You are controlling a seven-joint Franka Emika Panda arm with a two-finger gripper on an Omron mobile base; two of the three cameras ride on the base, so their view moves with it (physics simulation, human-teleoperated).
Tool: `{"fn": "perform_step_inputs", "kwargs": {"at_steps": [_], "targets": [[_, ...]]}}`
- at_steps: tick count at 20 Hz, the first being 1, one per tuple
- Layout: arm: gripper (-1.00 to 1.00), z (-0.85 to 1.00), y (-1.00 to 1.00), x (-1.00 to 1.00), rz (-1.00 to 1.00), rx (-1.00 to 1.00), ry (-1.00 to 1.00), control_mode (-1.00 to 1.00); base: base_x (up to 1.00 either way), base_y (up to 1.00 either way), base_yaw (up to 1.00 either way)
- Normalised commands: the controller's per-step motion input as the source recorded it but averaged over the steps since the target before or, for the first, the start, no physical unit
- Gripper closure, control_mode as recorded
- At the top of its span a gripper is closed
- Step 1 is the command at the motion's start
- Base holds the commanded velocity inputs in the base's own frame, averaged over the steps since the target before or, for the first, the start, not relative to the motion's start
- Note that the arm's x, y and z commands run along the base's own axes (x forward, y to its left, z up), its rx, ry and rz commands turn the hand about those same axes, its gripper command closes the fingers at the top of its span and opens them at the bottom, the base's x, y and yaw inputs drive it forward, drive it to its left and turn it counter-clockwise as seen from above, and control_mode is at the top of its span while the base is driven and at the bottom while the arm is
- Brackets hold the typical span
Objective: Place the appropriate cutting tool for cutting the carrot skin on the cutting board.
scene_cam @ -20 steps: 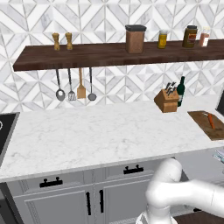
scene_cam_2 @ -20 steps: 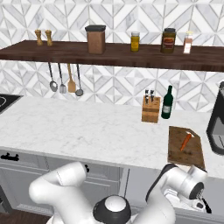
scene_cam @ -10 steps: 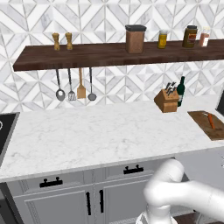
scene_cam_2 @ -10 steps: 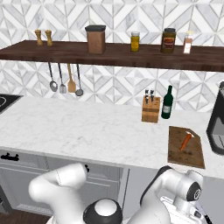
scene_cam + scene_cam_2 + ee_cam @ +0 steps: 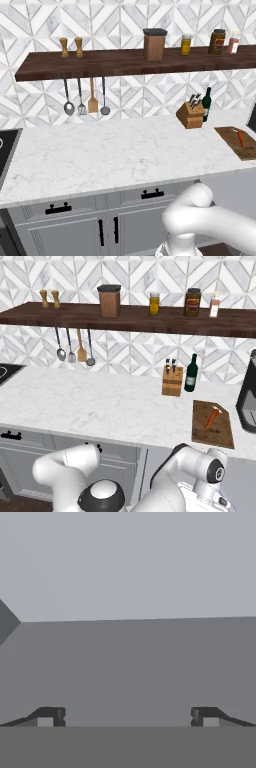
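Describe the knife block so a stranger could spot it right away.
Look along the white marble counter toward its right end, near the tiled back wall. There stands the knife block, a tan wooden block with dark handles sticking out of its top. It stands just left of a dark green bottle and behind the flat dark-brown cutting board that holds the carrot.

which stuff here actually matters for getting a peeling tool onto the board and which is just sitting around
For the job:
- cutting board
- carrot lying on the board
- open drawer the gripper is reaching into
- gripper, open and holding nothing

Just lying about:
- knife block and the green bottle beside it
- shelf jars
- hanging utensils
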Motion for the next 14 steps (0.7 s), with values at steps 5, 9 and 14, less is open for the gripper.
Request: {"fn": "perform_step_inputs", "kwargs": {"at_steps": [5,9,14], "targets": [[-1.0,0.19,-0.13,0.36,0.0,-0.02,-0.21,-1.0,0.0,0.0,0.0],[-1.0,0.0,-0.04,0.3,0.0,0.0,-0.23,-1.0,0.0,0.0,0.0],[-1.0,0.0,-0.17,0.25,0.07,-0.03,-0.2,-1.0,0.0,0.0,0.0]]}}
